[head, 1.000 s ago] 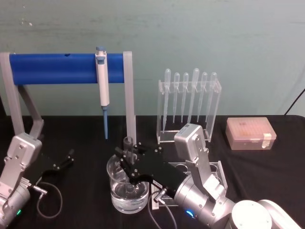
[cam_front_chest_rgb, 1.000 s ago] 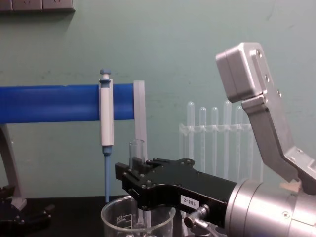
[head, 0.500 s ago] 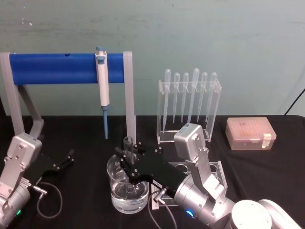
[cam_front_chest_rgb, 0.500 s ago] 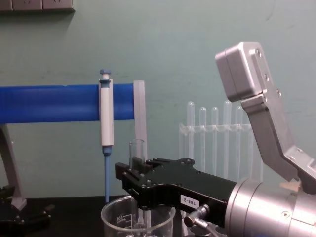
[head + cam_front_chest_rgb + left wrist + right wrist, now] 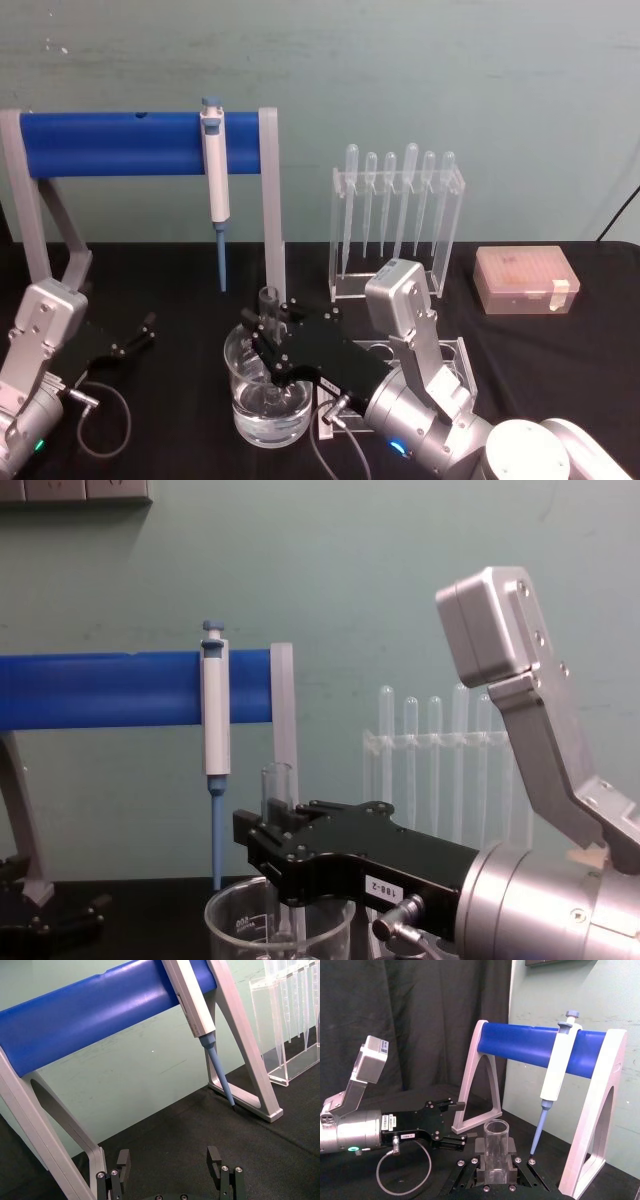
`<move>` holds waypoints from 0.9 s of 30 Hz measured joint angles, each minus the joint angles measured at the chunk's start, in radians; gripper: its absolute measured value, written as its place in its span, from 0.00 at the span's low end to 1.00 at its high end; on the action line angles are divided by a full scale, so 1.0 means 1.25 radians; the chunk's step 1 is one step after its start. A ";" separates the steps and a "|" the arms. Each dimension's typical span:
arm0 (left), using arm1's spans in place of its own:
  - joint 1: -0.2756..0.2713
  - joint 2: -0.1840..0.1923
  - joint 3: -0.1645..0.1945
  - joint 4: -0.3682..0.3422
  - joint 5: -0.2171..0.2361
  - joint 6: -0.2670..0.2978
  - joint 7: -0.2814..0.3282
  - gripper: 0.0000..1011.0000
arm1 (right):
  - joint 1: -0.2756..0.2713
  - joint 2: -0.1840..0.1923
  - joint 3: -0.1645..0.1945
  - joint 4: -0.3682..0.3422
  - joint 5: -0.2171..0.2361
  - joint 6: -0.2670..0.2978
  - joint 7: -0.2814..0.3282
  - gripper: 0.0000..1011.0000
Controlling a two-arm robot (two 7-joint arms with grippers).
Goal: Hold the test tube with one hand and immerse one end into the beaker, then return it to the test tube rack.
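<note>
We judge the dipping step to be in hand. Our right hand is pinched on the test tube, holding it upright over the beaker. The tube's open rim stands above the beaker's mouth and its round end reaches down inside the glass. The beaker holds clear liquid in its lower part, and the tube's end seems to sit at or just under the surface, though we cannot be sure through the glass.

Our left hand is held above the counter well to the left of the beaker. Its fingers are spread and it holds nothing.

The next move, as we see it, calls for a straight lift until the round end clears the beaker's rim. The tube then has to travel to the clear test tube rack just right of the beaker, which is partly hidden behind our own right arm. The tube must stay vertical so that it neither knocks the rim nor misses a hole in the rack.

The counter is covered in black cloth. Behind the beaker stands a blue-barred stand with a pipettor hanging from it. Behind and to the right are a clear rack of pipettes and, farther right, a pink lidded box. A pale green wall closes the room behind the beaker.
</note>
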 joint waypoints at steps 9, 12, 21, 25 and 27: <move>0.000 0.000 0.000 0.000 0.000 0.000 0.000 0.99 | 0.000 0.000 0.000 0.000 0.001 -0.001 0.000 0.22; 0.000 0.000 0.000 0.000 0.000 0.000 0.000 0.99 | 0.000 0.000 0.000 0.000 0.001 -0.001 -0.001 0.22; 0.000 0.000 0.000 0.000 0.000 0.000 0.000 0.99 | 0.000 0.000 0.000 0.000 0.001 -0.001 -0.001 0.22; 0.000 0.000 0.000 0.000 0.000 0.000 0.000 0.99 | 0.000 0.000 0.000 0.000 0.001 -0.001 -0.001 0.22; 0.000 0.000 0.000 0.000 0.000 0.000 0.000 0.99 | 0.000 0.000 0.000 0.000 0.001 -0.001 -0.001 0.22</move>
